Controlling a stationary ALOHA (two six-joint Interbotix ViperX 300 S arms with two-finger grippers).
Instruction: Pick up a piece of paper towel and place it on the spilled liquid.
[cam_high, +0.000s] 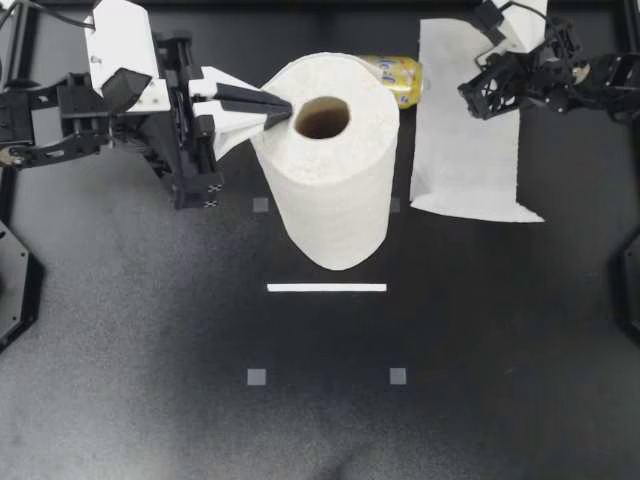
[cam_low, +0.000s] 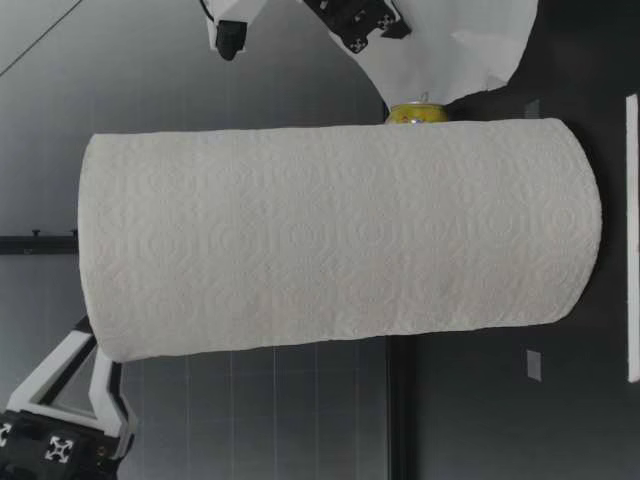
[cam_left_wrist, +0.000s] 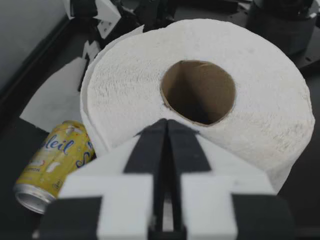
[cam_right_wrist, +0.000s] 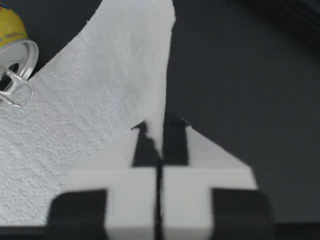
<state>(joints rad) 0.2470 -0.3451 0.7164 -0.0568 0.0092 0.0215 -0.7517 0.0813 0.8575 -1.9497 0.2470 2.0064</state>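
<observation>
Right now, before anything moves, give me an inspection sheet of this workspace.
Surface: black table; no spilled liquid that I can make out.
Job's things: paper towel roll upright mid-table; torn sheet hanging from my right gripper.
Clutter: yellow can on its side behind the roll; white strip and grey square markers on the table.
Grippers: left gripper shut, tips on the roll's top at the core's rim; right gripper shut on the sheet's edge.
Cables: thin cable at the far edge by my left arm, away from the roll.
Surroundings: grey wall beyond the table.
</observation>
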